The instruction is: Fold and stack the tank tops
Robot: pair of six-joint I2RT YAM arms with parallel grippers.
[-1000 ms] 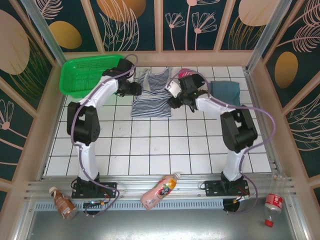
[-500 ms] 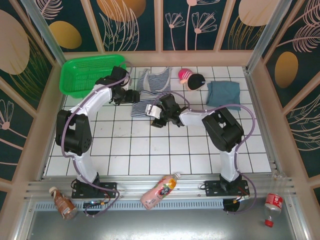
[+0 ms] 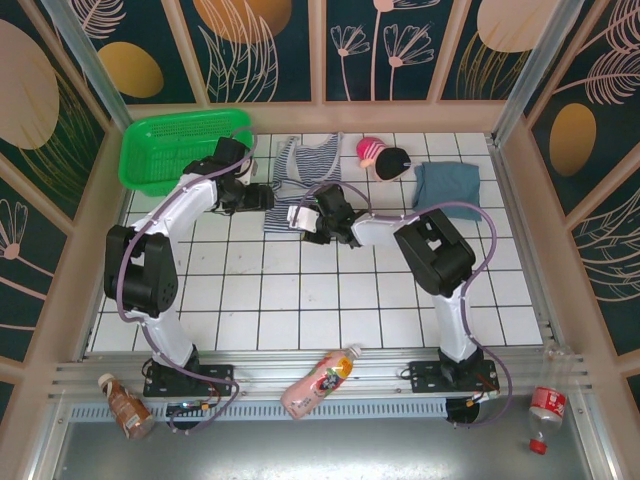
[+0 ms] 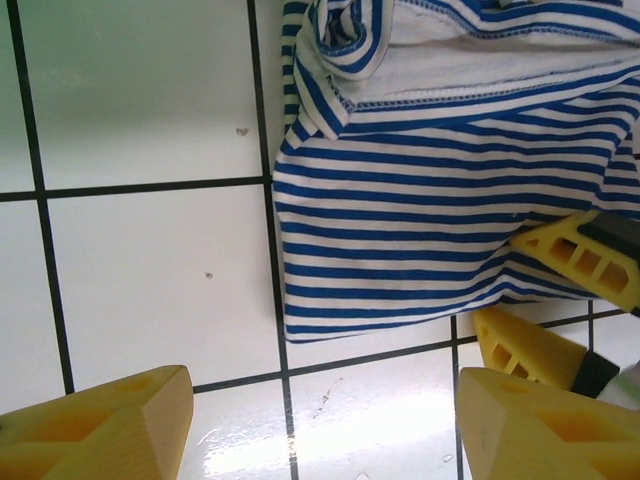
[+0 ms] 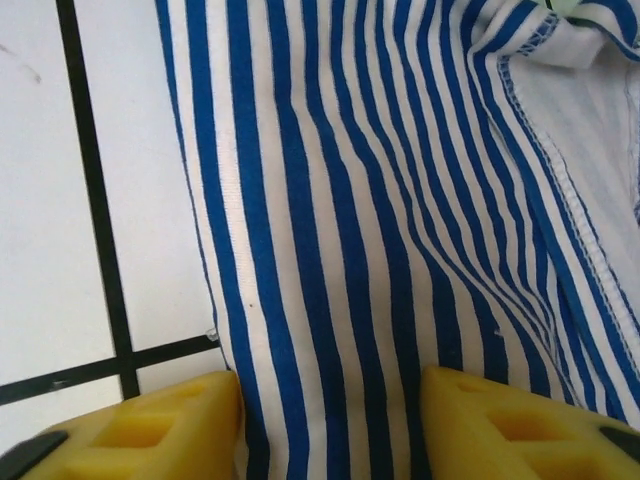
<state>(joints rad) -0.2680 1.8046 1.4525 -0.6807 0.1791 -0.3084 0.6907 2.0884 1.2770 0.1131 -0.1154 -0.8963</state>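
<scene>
**Three cameras, one striped hem**

Our top camera sits high above and behind the arm bases. It looks steeply down on the whole tiled table (image 3: 300,290), with the bases at 6 o'clock and the striped tank top (image 3: 312,160) towards 12. Our left wrist camera looks down from close range, with the left gripper's fingers (image 4: 100,420) at 7 and 5 o'clock and the right gripper's fingers (image 4: 575,255) at 4. Our right wrist camera is nearer still. All three share the top's hem and the tiles beside it.
</scene>
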